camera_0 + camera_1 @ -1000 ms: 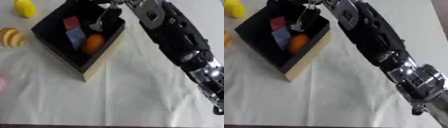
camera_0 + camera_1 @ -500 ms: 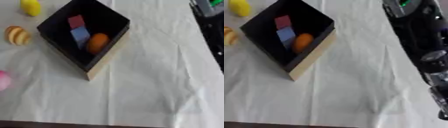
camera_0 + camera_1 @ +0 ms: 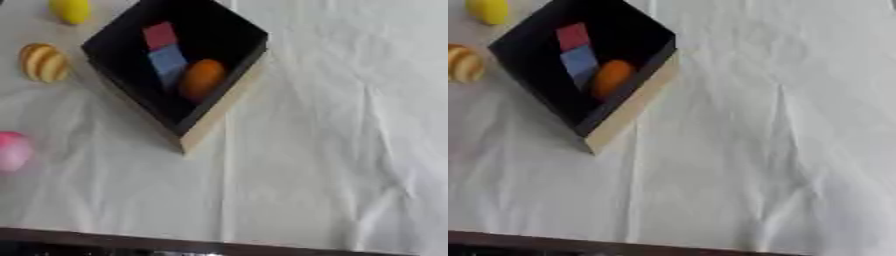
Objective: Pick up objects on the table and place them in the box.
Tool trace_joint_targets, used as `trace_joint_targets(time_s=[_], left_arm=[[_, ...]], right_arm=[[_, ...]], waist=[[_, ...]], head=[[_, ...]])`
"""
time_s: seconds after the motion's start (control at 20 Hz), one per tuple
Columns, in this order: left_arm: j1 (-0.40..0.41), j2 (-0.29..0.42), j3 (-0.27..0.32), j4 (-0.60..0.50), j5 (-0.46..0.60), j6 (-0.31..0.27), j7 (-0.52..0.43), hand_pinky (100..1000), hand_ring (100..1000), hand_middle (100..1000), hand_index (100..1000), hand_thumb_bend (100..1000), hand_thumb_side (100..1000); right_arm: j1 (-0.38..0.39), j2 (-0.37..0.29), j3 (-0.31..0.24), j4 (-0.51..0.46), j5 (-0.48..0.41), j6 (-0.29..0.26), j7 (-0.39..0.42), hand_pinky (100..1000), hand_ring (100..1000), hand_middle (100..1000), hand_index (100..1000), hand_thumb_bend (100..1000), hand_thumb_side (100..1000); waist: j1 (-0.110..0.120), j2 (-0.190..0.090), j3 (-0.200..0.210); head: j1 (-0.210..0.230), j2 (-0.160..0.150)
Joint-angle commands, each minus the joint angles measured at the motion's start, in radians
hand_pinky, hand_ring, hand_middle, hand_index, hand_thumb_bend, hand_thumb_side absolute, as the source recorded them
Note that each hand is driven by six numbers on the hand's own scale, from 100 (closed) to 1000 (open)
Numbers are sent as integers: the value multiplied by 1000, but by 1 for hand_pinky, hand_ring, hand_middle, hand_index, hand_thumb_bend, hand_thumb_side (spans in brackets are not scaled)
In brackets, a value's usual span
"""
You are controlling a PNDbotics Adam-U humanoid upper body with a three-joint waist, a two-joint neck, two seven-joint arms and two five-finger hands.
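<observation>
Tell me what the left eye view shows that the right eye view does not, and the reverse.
Only the left eye view shows the pink object at the left edge. The right eye view shows nothing extra, only more bare cloth on the right. Both share the box holding a red block, a blue block and an orange object, plus the yellow object and the striped object outside it. No hand shows.

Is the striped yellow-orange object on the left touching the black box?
Apart. In the left eye view, white cloth shows plainly between the striped object and the box.
</observation>
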Motion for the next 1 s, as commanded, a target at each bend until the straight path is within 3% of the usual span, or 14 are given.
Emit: trace_joint_targets(time_s=[0.05,0.25,0.5,1.0], left_arm=[[27,131,25,-3,-59,64,-88,763,821,728,884,100,414],[86,226,42,28,-136,88,-273,812,858,778,930,104,416],[113,260,51,57,-254,64,-486,847,877,801,950,239,418],[107,260,39,62,-292,53,-612,875,904,835,947,362,325]], right_arm=[[50,-88,-53,-56,14,12,-67,897,900,758,852,100,470],[121,-112,-90,-61,29,26,-117,900,899,755,849,100,470],[170,-109,-112,-57,39,47,-138,905,899,751,835,100,470],[204,-86,-131,-44,41,58,-142,910,899,747,835,100,470]], waist=[[16,-175,7],[22,-180,22],[25,-186,36],[25,-189,35]], head=[[1,10],[-8,22],[12,36],[19,25]])
